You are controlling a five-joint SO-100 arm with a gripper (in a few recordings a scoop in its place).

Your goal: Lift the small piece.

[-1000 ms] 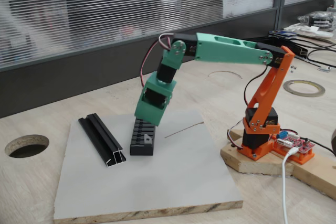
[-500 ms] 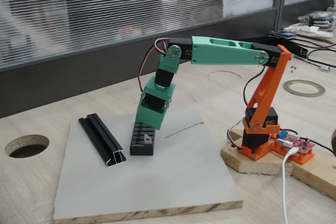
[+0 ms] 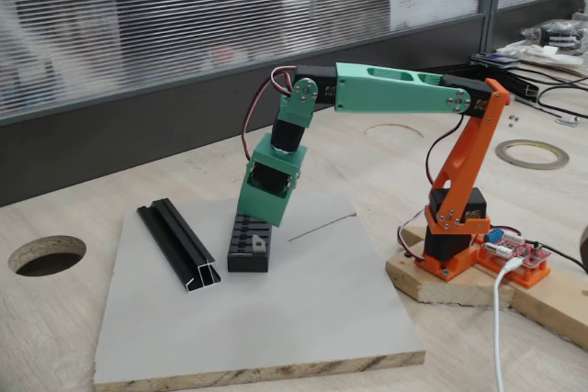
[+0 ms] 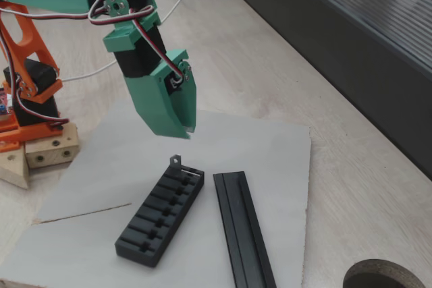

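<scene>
The small piece is a tiny silver-grey tab with a hole. It stands up at one end of the ribbed black block. In a fixed view the small piece shows as a pale spot on top of the ribbed black block. My green gripper hangs tip-down just above that end of the block, apart from the tab. Its fingers look shut with nothing between them. In a fixed view my gripper overlaps the block's far end.
A long black channel rail lies beside the block on the grey board; the rail lies at an angle to the block. Round holes in the table sit off the board. The orange arm base stands on a wooden block at right.
Over the first half second the arm shifted slightly and the gripper dipped a little toward the block. It has held still since. The tab has not moved.
</scene>
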